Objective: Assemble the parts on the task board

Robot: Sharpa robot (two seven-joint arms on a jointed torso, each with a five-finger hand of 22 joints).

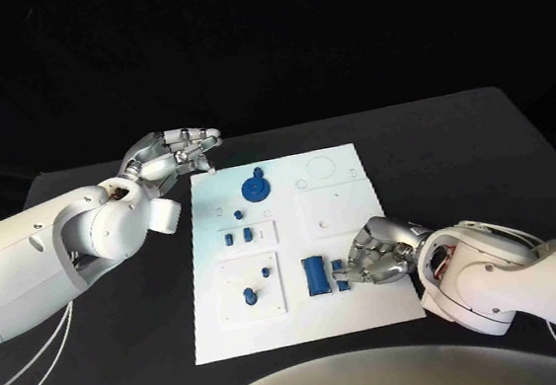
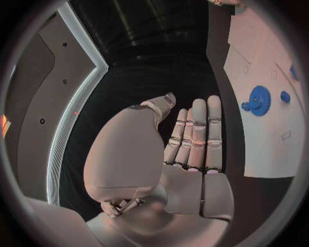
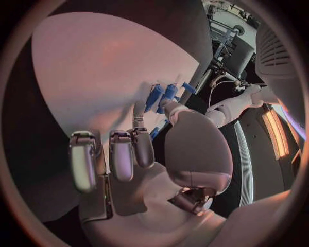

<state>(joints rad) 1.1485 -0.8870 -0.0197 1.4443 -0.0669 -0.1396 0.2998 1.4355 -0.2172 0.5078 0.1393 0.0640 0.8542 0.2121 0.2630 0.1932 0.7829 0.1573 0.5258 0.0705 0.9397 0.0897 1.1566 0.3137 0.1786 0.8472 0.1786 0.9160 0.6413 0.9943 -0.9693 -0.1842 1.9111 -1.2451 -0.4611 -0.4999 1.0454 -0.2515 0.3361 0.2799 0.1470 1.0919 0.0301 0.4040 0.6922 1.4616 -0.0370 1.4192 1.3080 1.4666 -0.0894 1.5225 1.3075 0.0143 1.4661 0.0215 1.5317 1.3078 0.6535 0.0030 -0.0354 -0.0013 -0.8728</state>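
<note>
Parts lie scattered over the task board (image 1: 350, 230), the white plate in the middle of the black counter (image 1: 503, 155). A blue gear (image 1: 258, 187) sits near the board's far edge, small blue pieces (image 1: 238, 237) stand in a raised square below it, and a blue bar (image 1: 315, 274) lies toward the near edge. The right hand (image 1: 380, 257) rests over the board's near right part, just beside the bar, fingers curled down toward the blue pieces; whether it grips one I cannot tell. The left hand (image 1: 173, 153) hovers off the board's far left corner, fingers straight and side by side, holding nothing. Bare counter lies open along the board's right side and beyond its far edge. No writing can be read on the board.
</note>
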